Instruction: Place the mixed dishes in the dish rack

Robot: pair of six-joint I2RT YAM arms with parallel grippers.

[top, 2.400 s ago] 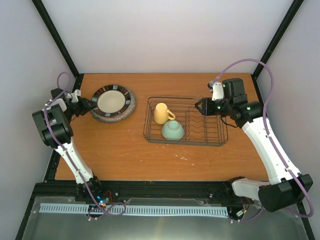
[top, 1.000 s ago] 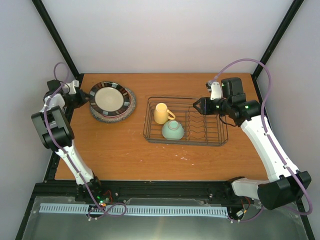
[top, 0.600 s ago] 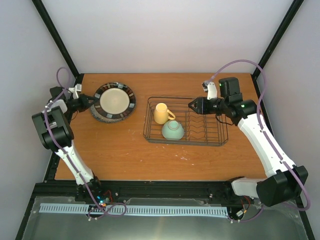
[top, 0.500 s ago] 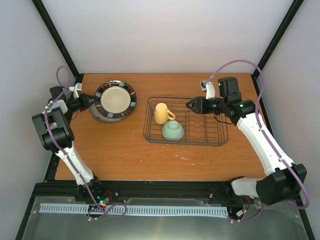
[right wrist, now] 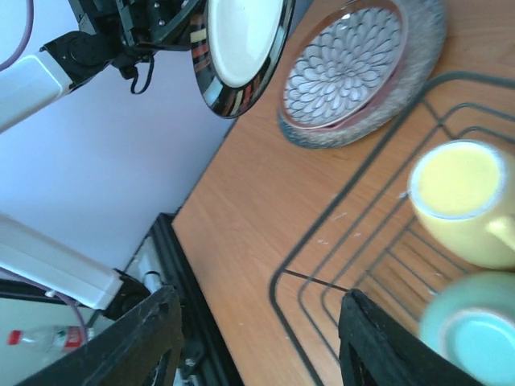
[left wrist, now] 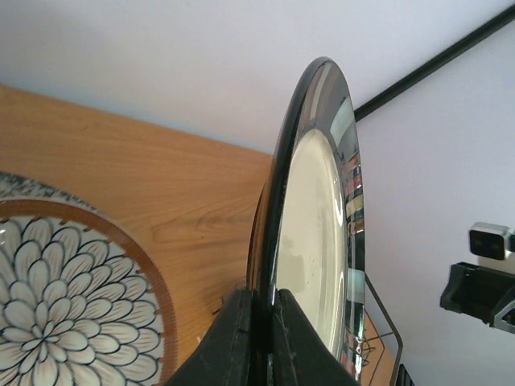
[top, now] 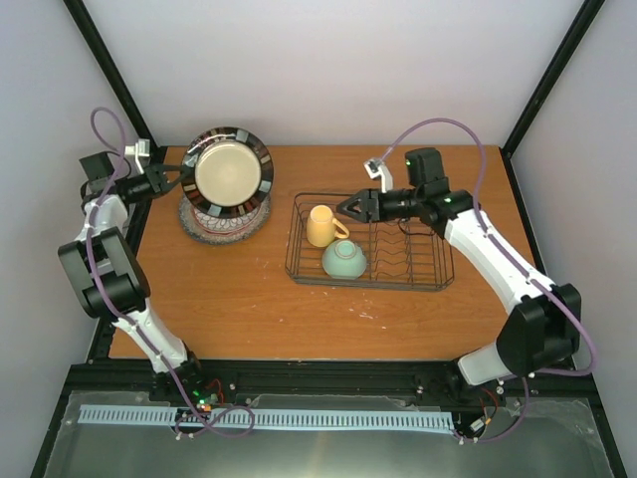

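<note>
My left gripper (top: 185, 173) is shut on the rim of the cream plate with the dark striped rim (top: 233, 171) and holds it face up above the table. In the left wrist view the fingers (left wrist: 241, 338) pinch that plate (left wrist: 318, 233) by its lower rim. The brown-rimmed petal-patterned plate (top: 212, 221) lies below on the pink plate with the speckled grey rim (right wrist: 426, 48). The black wire dish rack (top: 398, 251) holds the yellow mug (top: 320, 225) and the mint-green bowl (top: 344, 259). My right gripper (top: 348, 207) is open and empty above the rack's far left side, near the mug (right wrist: 463, 201).
Black frame posts stand at the back corners and a black rail (top: 299, 373) runs along the table's near edge. The rack's upright prongs (top: 413, 244) fill its right half. Bare wood lies between the plate stack and the rack.
My left gripper has lifted the striped plate off the stack, still face up. My right arm has swung left over the rack toward the mug, jaws open.
</note>
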